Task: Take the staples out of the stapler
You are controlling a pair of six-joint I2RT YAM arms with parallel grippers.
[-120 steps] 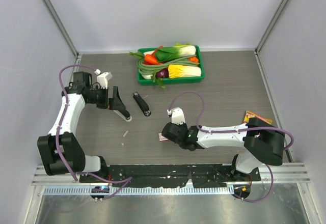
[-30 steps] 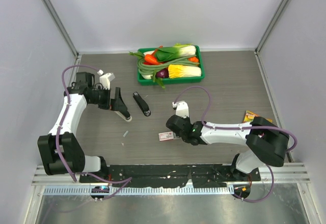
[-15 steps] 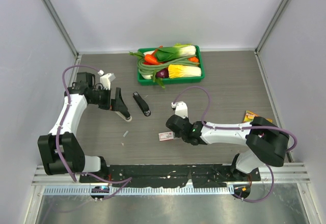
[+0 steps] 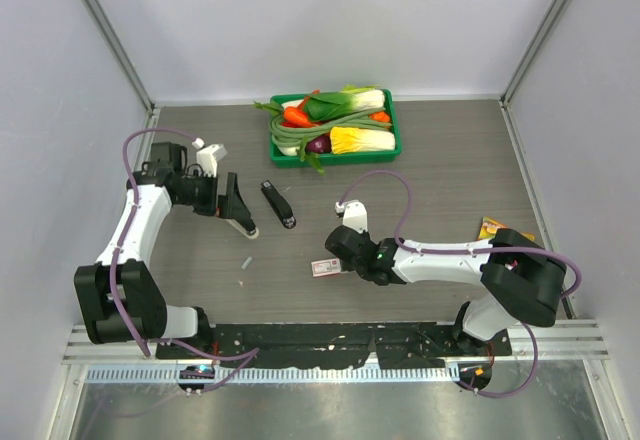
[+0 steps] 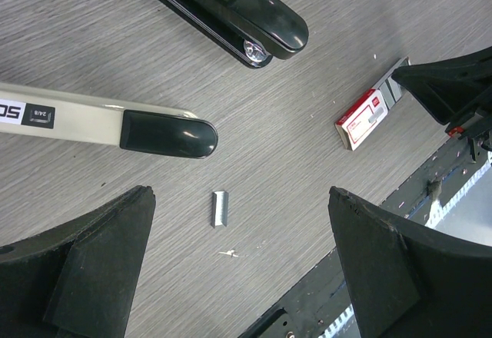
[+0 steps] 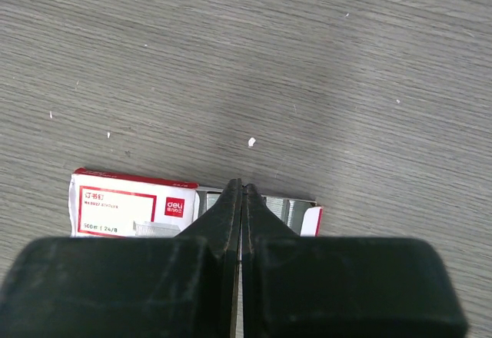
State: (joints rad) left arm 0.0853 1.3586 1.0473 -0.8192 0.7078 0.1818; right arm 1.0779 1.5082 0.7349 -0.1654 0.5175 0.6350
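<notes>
Staples (image 5: pixel 220 208): short strip loose on table, below wide-open, empty left gripper (image 5: pixel 238 196), near cream stapler (image 5: pixel 100 119) and black stapler (image 5: pixel 231 8). Right gripper (image 6: pixel 241 200) closed on nothing, tips over half-open box (image 6: pixel 131 203). Vegetable tray (image 4: pixel 350 157) behind.

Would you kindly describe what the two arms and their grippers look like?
Both the left arm and the right arm have white links with bulky black joints, and a purple cable loops along each. The left gripper and the right gripper have matte black, wedge-shaped fingers.
</notes>
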